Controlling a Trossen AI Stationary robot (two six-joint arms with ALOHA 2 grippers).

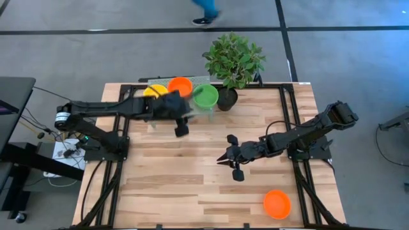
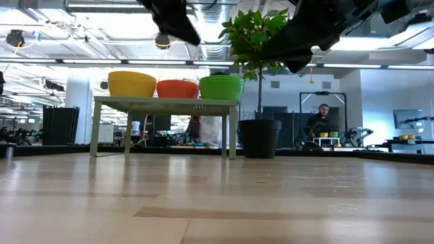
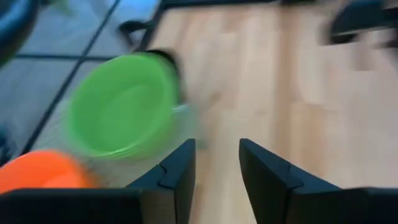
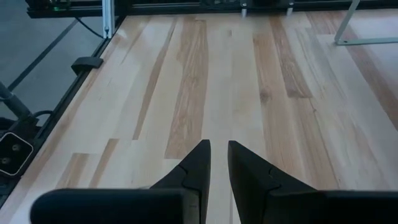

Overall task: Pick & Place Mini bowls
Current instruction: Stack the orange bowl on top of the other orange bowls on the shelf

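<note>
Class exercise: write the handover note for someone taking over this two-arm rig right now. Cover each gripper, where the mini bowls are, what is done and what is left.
Left gripper: open, empty, beside the green bowl.
Right gripper: nearly closed, empty, over mid-table.
Bowls: yellow bowl, orange bowl and green one sit in a row on the small raised stand at the table's far edge, next to the potted plant.
Done: three bowls on the stand.
Left: one loose orange bowl near the front right corner, probably the right arm's job.

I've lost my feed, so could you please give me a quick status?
Left end effector open, empty, by rack. Right end effector empty, mid-table. Three bowls on rack; orange bowl loose. Nothing blocking.
</note>
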